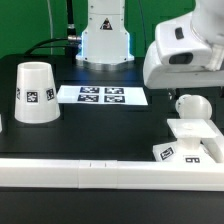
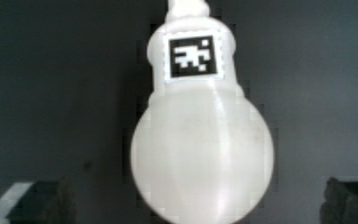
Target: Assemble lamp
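The white bulb (image 1: 190,105) shows at the exterior view's right, just behind the flat square base (image 1: 192,140), which carries tags on its front. In the wrist view the bulb (image 2: 197,140) lies on the dark table, with its tagged stem (image 2: 194,50) pointing away. My gripper (image 1: 186,78) hangs above the bulb. In the wrist view my gripper (image 2: 197,200) is open, with one dark finger (image 2: 30,202) on each side of the bulb's round end and apart from it. The cone shade (image 1: 35,92) stands upright at the exterior view's left.
The marker board (image 1: 102,96) lies flat in the middle of the black table. A long white rail (image 1: 90,176) runs along the front edge. The arm's white base (image 1: 105,35) stands at the back.
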Controlling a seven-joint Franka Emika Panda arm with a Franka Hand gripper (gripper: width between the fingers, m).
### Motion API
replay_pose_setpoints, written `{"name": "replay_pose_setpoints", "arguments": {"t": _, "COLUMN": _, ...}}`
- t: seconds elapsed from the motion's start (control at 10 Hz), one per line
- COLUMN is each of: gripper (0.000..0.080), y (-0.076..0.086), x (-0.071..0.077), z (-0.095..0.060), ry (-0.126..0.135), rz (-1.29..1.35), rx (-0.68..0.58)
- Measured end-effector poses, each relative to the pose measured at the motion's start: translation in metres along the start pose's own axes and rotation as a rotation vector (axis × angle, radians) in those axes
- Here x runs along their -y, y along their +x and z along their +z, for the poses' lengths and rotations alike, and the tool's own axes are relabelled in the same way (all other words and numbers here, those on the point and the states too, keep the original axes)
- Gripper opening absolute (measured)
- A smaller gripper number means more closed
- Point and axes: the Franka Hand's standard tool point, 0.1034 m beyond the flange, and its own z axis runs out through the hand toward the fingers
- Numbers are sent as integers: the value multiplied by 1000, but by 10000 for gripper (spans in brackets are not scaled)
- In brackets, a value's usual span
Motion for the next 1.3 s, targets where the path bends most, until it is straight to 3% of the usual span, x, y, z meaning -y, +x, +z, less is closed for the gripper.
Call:
{"name": "replay_pose_setpoints", "arguments": {"t": 0.5, "gripper": 698, "y": -2, "x": -2, "z": 27, "ry": -16, "rz": -4, "rx": 253}}
{"name": "replay_pose_setpoints", "arguments": {"t": 0.6, "gripper": 698, "y": 3, "x": -2, "z": 31, "ry": -15, "rz": -4, "rx": 231}}
{"name": "replay_pose_setpoints", "arguments": {"t": 1.3, "gripper": 698, "y": 1, "x": -6, "z": 60, "ry": -18, "rz": 7, "rx": 243}}
